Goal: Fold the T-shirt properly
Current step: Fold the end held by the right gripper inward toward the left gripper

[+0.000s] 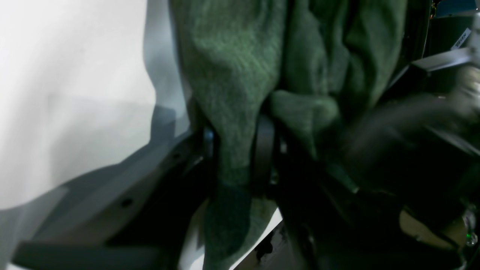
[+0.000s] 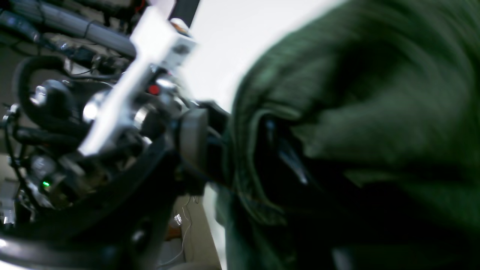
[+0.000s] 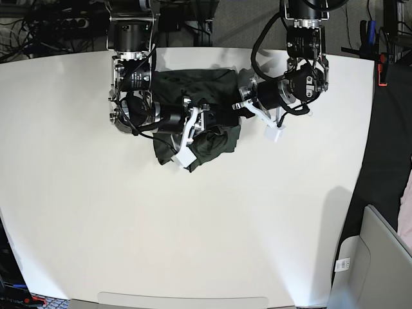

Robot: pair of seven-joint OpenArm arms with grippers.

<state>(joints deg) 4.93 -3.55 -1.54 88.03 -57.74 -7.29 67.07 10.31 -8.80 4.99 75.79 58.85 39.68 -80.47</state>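
Note:
The T-shirt (image 3: 199,90) is a dark green knit bundle, bunched on the white table (image 3: 193,225) at the far middle. In the base view my left gripper (image 3: 239,106) meets the bundle's right edge. The left wrist view shows a strip of the T-shirt (image 1: 232,93) running down between the two dark fingers of the left gripper (image 1: 236,150), which is shut on it. My right gripper (image 3: 198,123) sits over the bundle's front left part. In the blurred right wrist view its jaws (image 2: 242,150) stand apart, with a folded hem of the T-shirt (image 2: 375,93) lying loosely between them.
A grey bin (image 3: 380,257) stands off the table at the lower right. Cables and equipment (image 3: 51,22) run behind the far edge. One arm's wrist camera mount hangs over the cloth, the other's beside it.

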